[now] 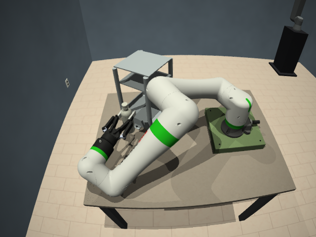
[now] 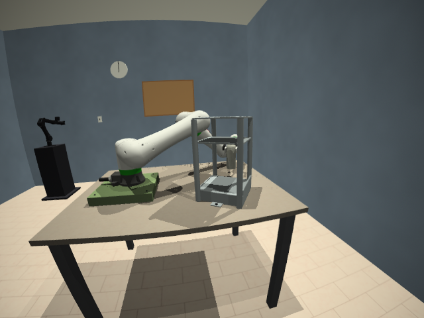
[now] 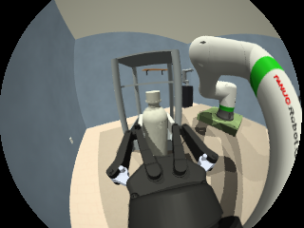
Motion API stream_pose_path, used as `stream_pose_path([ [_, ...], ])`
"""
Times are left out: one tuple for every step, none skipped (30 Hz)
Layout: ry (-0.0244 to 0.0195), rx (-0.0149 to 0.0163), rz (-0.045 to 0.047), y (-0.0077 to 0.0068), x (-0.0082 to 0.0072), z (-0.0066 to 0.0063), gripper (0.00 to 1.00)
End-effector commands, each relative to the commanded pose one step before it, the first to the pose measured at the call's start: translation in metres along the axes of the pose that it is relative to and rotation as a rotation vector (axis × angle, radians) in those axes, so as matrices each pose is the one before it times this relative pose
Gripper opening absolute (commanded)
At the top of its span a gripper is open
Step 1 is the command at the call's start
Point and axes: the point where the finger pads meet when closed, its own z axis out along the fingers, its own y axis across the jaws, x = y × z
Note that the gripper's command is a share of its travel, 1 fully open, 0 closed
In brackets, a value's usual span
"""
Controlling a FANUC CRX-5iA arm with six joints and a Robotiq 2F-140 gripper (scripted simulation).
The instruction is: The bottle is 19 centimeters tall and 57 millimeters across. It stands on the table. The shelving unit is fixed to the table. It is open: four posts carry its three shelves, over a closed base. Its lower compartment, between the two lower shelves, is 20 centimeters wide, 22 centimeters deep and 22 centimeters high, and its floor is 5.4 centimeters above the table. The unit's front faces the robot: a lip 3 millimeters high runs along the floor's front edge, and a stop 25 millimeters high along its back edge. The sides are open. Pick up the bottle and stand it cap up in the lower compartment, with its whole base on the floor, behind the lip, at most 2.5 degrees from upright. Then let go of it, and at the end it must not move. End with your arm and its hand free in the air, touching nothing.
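The white bottle (image 1: 125,111) stands cap up between my gripper's black fingers (image 1: 125,115), which are shut on its body. It is held in front of the grey shelving unit (image 1: 142,86), by its front left post. In the wrist view the bottle (image 3: 155,128) is upright between the fingers, with the shelving unit (image 3: 147,89) straight behind it. In the exterior view the bottle (image 2: 230,157) shows through the unit's posts, above the table. The lower compartment floor (image 2: 220,183) holds nothing.
My white arm (image 1: 158,127) stretches across the table in front of the unit. The green robot base (image 1: 233,130) is at the right. A small metal tab (image 2: 216,204) lies on the table behind the unit. A black pedestal (image 1: 289,51) stands on the floor away from the table.
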Motion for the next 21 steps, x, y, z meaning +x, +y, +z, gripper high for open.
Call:
stream_pose_path([
  [-0.00014, -0.00050, 0.00012, -0.00705, 0.00016, 0.00101, 0.00],
  [0.00000, 0.00000, 0.00000, -0.00185, 0.00000, 0.00032, 0.00],
  [0.00000, 0.00000, 0.00000, 0.00000, 0.00000, 0.00000, 0.00],
  [0.00000, 0.00000, 0.00000, 0.00000, 0.00000, 0.00000, 0.00],
  [0.00001, -0.00001, 0.00000, -0.00178, 0.00000, 0.00032, 0.00],
  [-0.00001, 0.00001, 0.00000, -0.00167, 0.00000, 0.00029, 0.00],
  [0.00000, 0.00000, 0.00000, -0.00160, 0.00000, 0.00028, 0.00],
  [0.00001, -0.00001, 0.00000, -0.00152, 0.00000, 0.00028, 0.00],
  [-0.00001, 0.00001, 0.00000, -0.00142, 0.00000, 0.00024, 0.00],
  [0.00000, 0.00000, 0.00000, -0.00134, 0.00000, 0.00023, 0.00],
  [0.00000, 0.00000, 0.00000, -0.00127, 0.00000, 0.00023, 0.00],
  [0.00001, 0.00000, 0.00000, -0.00119, 0.00000, 0.00022, 0.00],
  [-0.00001, 0.00001, 0.00000, -0.00109, 0.00000, 0.00018, 0.00],
  [0.00000, 0.00000, 0.00000, -0.00102, 0.00000, 0.00018, 0.00],
  [0.00000, 0.00000, 0.00000, -0.00094, 0.00000, 0.00017, 0.00],
  [0.00001, 0.00000, 0.00000, -0.00087, 0.00000, 0.00016, 0.00],
  [0.00001, 0.00000, 0.00000, -0.00079, 0.00000, 0.00015, 0.00],
  [-0.00001, 0.00000, 0.00000, -0.00071, 0.00000, 0.00012, 0.00],
  [0.00000, 0.00000, 0.00000, -0.00064, 0.00000, 0.00011, 0.00],
  [0.00000, 0.00000, 0.00000, 0.00000, 0.00000, 0.00000, 0.00],
  [0.00000, 0.00000, 0.00000, 0.00000, 0.00000, 0.00000, 0.00],
])
